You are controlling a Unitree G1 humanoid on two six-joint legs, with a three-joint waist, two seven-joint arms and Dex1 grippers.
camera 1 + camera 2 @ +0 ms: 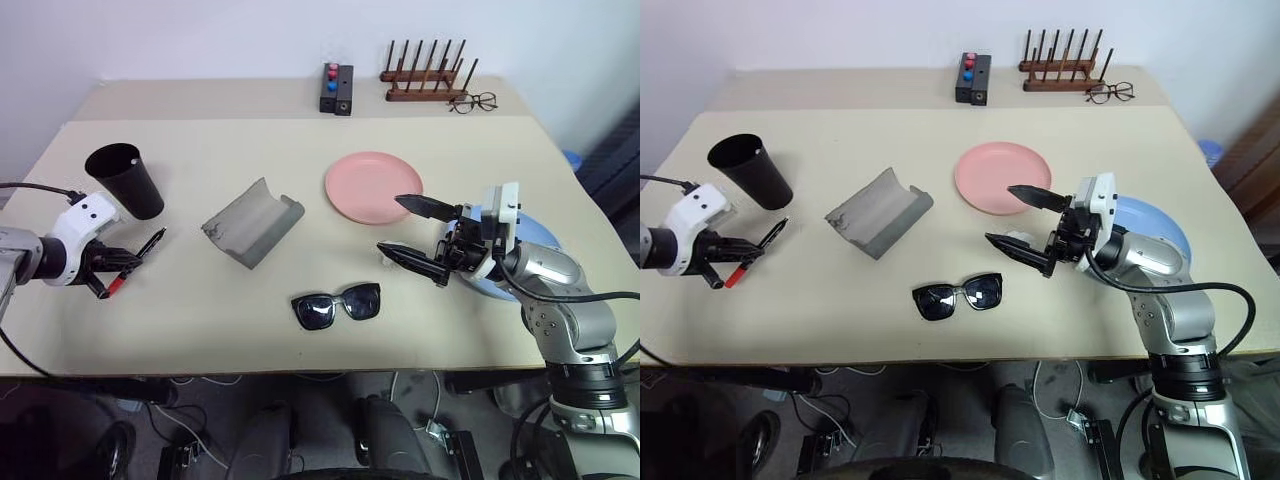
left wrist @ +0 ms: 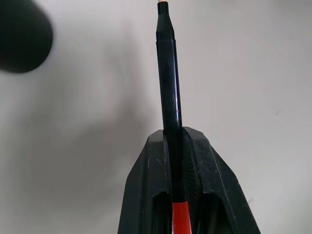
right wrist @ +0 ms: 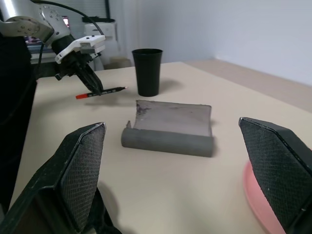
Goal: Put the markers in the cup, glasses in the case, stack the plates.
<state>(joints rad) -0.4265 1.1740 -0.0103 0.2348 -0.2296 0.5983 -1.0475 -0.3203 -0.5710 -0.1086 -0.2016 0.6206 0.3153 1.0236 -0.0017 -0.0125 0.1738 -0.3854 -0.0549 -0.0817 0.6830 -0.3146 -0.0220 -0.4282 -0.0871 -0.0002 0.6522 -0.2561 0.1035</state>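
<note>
Landmark: grey case [image 1: 251,224], lying open near the middle of the beige desk [image 1: 200,320], hollow side up. No brand, label or writing readable on anything in view.

- Cup [image 1: 125,180]: black, upright, well to the left of the case, mouth open.
- Marker [image 1: 135,258]: black barrel, red end. Clenched in the left end effector [image 1: 112,265], left of the case and just in front of the cup. Red end sits behind the fingers, black barrel sticks out past them toward the case. In the right wrist view it hangs clear above the desk, roughly level.
- Only 1 marker seen.
- Glasses [image 1: 337,305]: black frame, dark lenses, flat on the desk in front of the case and a little to its right, arms folded under or behind; cannot tell which.
- Pink plate [image 1: 372,186]: right of the case, near it, flat on the desk.
- Blue plate [image 1: 1155,228]: further right than the pink one, largely hidden by the right arm. The 2 plates are side by side, not stacked.
- Right end effector [image 1: 412,233]: released, jaws spread wide, nothing between them; it hovers right of the case, over the near edge of the pink plate, pointing toward the case.
- Back edge of the desk, well behind the case: black box [image 1: 337,89] with red and blue knobs, wooden peg rack [image 1: 428,75], thin wire spectacles [image 1: 473,102] beside the rack.
</note>
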